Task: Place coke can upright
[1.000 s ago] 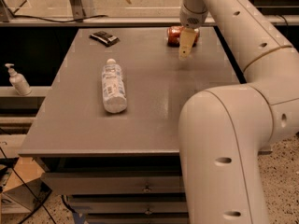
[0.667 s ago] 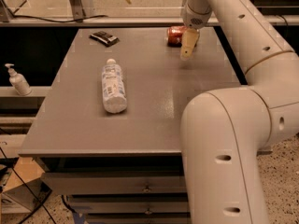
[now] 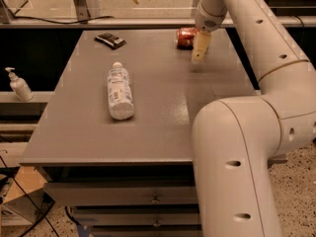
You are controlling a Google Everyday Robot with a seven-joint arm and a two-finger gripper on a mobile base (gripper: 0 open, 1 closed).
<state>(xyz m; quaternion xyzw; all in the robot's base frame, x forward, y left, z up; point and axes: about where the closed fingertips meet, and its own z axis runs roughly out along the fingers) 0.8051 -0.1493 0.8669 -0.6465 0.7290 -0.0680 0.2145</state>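
Observation:
The coke can (image 3: 185, 37), red with a silver end, lies on its side at the far right of the grey table (image 3: 148, 117). My gripper (image 3: 198, 53) hangs from the white arm just in front of the can and slightly to its right, its cream-coloured fingers (image 3: 199, 46) pointing down at the tabletop. The gripper partly covers the can's right end. I cannot tell whether it touches the can.
A clear plastic bottle (image 3: 120, 92) with a white-blue label lies on its side mid-table. A small dark packet (image 3: 109, 40) lies at the far left. A pump bottle (image 3: 19, 84) stands on a ledge to the left. My arm's large body (image 3: 237, 172) fills the right foreground.
The gripper has shifted very slightly to the right. The can and the bottle have not moved.

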